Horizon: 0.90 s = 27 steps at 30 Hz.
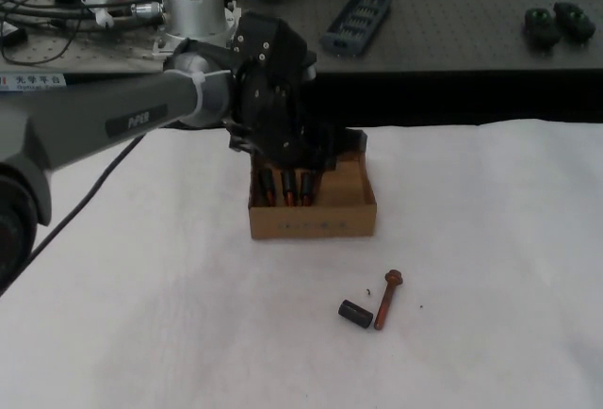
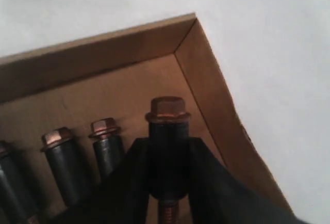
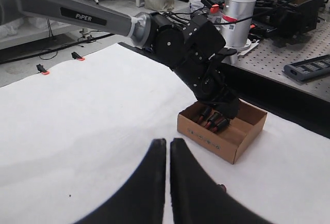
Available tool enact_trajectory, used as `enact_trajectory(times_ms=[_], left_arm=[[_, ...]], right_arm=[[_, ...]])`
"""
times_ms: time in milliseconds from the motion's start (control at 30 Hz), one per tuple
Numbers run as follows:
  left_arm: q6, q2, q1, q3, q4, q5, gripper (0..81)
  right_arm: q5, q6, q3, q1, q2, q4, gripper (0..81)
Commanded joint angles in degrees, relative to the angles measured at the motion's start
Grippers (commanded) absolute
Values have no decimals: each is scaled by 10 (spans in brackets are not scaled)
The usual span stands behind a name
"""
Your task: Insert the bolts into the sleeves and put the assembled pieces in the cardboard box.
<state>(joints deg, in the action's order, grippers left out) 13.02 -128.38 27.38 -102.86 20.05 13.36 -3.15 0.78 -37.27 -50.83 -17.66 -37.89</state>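
Brown cardboard box [image 1: 311, 225] sits mid-surface on a white cloth [image 1: 141, 334]. The left arm [image 1: 113, 122] stretches in from the left, its wrist bent down over the box's far side, hiding that part of the box. In the left wrist view the jaws grip a dark sleeve [image 2: 167, 141] with a copper bolt head [image 2: 167, 110] atop it, close to the box's corner wall [image 2: 206, 79]. Beside it lie other assembled pieces [image 2: 108, 146]; one at the picture's edge is cut off, so their count is unclear. The right arm's jaws are high over the cloth, fingers [image 3: 152, 182] almost together with only a slit between, holding nothing. Nearer than the box lie a loose bolt [image 1: 387, 300] and a loose sleeve [image 1: 355, 314], just apart.
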Motion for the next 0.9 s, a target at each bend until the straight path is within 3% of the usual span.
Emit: enact_trajectory(times_ms=[0, 300, 533, 667, 867], left_arm=[[4, -11, 0, -7, 22, 6, 5], [4, -18, 0, -7, 21, 6, 11], [30, -18, 0, -7, 21, 2, 330], [42, -16, 0, -7, 21, 0, 330], [42, 14, -2, -7, 27, 9, 256]], right_arm=[[-1, 1, 0, 2, 4, 5, 34], [-1, 3, 0, 2, 4, 5, 34], [-1, 9, 0, 2, 4, 5, 34], [-1, 9, 0, 2, 4, 5, 34], [-47, 9, 0, 2, -2, -34, 34]])
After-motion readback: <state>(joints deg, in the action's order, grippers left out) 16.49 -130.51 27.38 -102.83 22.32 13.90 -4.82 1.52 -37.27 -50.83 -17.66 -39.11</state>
